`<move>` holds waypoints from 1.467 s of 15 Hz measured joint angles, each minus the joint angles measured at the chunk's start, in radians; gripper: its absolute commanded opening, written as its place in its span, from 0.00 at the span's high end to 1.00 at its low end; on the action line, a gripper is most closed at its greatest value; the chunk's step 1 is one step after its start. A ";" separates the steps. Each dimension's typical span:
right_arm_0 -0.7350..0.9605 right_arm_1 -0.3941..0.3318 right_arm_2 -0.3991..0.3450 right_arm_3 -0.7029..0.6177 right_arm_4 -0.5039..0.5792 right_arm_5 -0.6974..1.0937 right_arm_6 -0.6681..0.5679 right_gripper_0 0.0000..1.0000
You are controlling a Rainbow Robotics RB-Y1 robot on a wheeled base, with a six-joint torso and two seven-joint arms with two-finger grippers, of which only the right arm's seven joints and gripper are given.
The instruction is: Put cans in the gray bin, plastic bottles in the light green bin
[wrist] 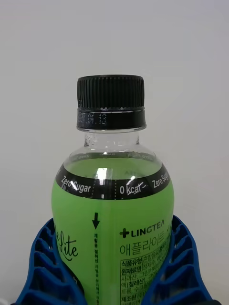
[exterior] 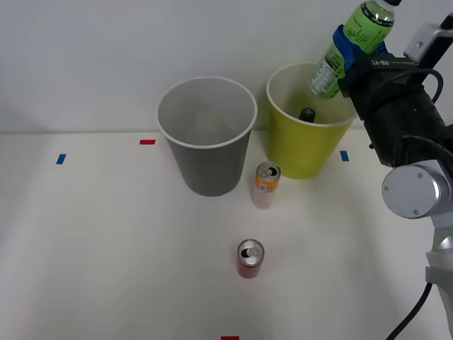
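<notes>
Green-labelled plastic bottle [wrist: 112, 224]: black neck band reads "Zero Sugar" and "0 kcal"; label at 3 o'clock reads "LINGTEA" above Korean print; cursive "lite" at 9 o'clock.

The front camera is sitting high above the arms, looking forward and down across the white table [exterior: 106, 248] toward the wall, taking in the gray bin [exterior: 206, 134], the light green bin [exterior: 304, 134] and the right arm from well back. The wrist camera is riding on that arm, looking along its blue fingers [wrist: 45, 267] from very close at the green-labelled bottle [wrist: 112, 224]. Both views are sharing that bottle [exterior: 350, 49] and those fingers.
</notes>
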 measured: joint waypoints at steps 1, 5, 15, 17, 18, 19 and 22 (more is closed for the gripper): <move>-0.006 0.003 0.000 0.000 0.000 0.000 -0.002 1.00; -0.035 0.012 -0.007 0.005 0.000 0.000 -0.016 1.00; -0.076 0.007 -0.022 0.058 -0.018 0.000 -0.021 0.00; -0.075 0.006 -0.022 0.058 -0.025 0.000 -0.017 0.00; -0.075 0.006 -0.022 0.058 -0.025 0.000 -0.017 0.00; -0.075 0.006 -0.021 0.058 -0.026 0.000 -0.017 0.00; -0.075 0.006 -0.018 0.058 -0.027 0.000 -0.016 0.00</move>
